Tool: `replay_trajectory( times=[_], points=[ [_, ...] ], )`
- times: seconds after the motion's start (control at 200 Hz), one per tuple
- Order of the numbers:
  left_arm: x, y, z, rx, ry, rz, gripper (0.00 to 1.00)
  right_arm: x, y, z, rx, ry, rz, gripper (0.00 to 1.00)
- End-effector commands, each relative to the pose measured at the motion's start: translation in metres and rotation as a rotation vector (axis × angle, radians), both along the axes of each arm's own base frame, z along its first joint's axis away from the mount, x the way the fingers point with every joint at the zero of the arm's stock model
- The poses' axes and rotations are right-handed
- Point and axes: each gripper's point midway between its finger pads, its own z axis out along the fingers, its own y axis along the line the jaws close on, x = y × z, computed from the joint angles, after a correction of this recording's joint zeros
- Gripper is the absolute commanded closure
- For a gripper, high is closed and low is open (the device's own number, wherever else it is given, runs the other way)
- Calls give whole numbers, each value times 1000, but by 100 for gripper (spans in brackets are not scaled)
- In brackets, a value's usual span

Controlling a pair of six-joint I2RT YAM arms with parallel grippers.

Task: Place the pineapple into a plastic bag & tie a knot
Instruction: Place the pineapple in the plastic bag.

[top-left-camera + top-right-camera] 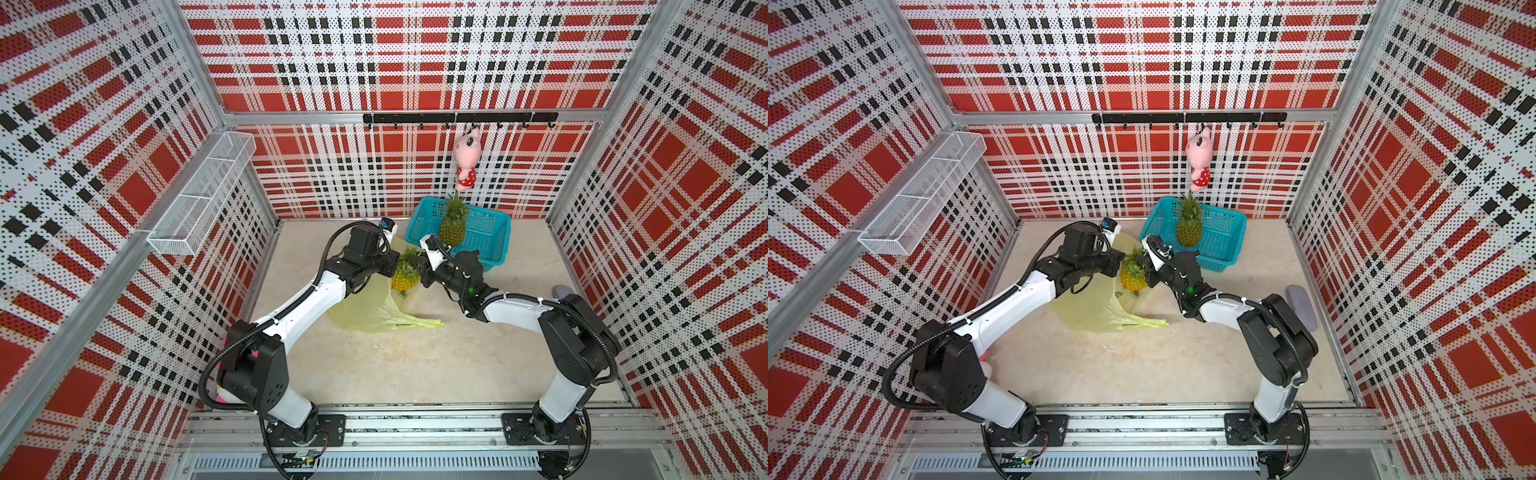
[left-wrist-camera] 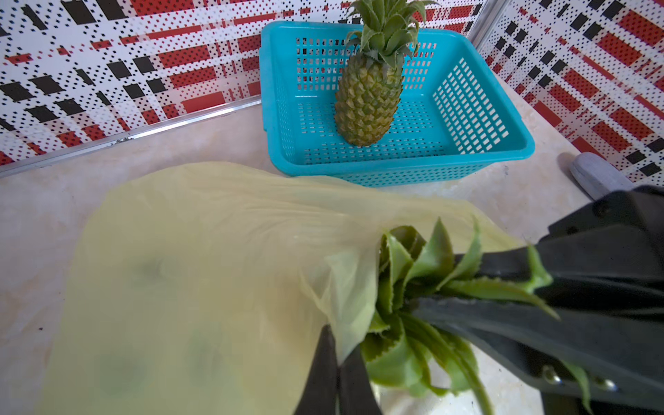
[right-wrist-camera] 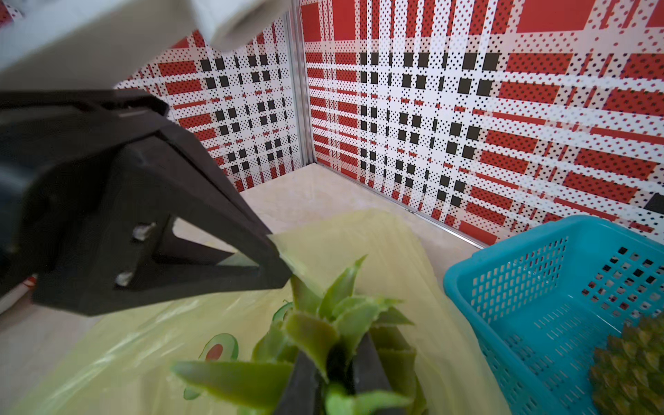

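Observation:
A small yellow pineapple (image 1: 404, 277) (image 1: 1133, 279) stands upright with its green crown (image 3: 323, 323) up, and my right gripper (image 3: 337, 354) (image 1: 420, 266) is shut on those leaves. The yellow-green plastic bag (image 1: 365, 316) (image 1: 1096, 311) (image 2: 201, 273) lies on the floor under and beside the fruit. My left gripper (image 2: 339, 339) (image 1: 391, 268) is shut on a raised edge of the bag, right next to the crown. From above the fruit's body shows bare, so I cannot tell whether it is inside the bag's mouth. No knot shows in any view.
A second, larger pineapple (image 1: 453, 228) (image 2: 366, 104) stands upright in a teal mesh basket (image 1: 494, 262) (image 2: 395, 169) just behind my right gripper. A pink plush toy (image 1: 466, 160) hangs from the hook rail on the back wall. A grey pad (image 1: 1302, 307) lies by the right wall.

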Motion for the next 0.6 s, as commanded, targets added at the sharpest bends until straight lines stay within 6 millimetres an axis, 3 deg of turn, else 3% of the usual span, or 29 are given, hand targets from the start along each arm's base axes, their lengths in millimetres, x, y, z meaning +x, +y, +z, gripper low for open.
replay_trajectory(
  times=[0.0, 0.04, 0.165, 0.326, 0.436, 0.531, 0.596],
  points=[
    [-2, 8, -16, 25, 28, -15, 100, 8, 8, 19, 23, -67, -3, 91],
    [-2, 12, -19, 28, 35, -8, 100, 10, 10, 17, 19, -57, -1, 84],
    [1, 24, -28, 52, 45, 24, 100, 16, 12, 25, 48, -19, -6, 45],
    [4, 35, -36, 77, 51, 67, 100, 12, 6, 71, 128, 27, -9, 26],
    [7, 43, -38, 98, 46, 101, 100, 24, -26, 96, 197, 67, -102, 13],
    [7, 45, -39, 103, 46, 105, 100, 43, -59, 95, 215, 148, -168, 10],
    [7, 45, -41, 105, 47, 104, 100, 60, -93, 88, 203, 193, -272, 8]
  ],
)
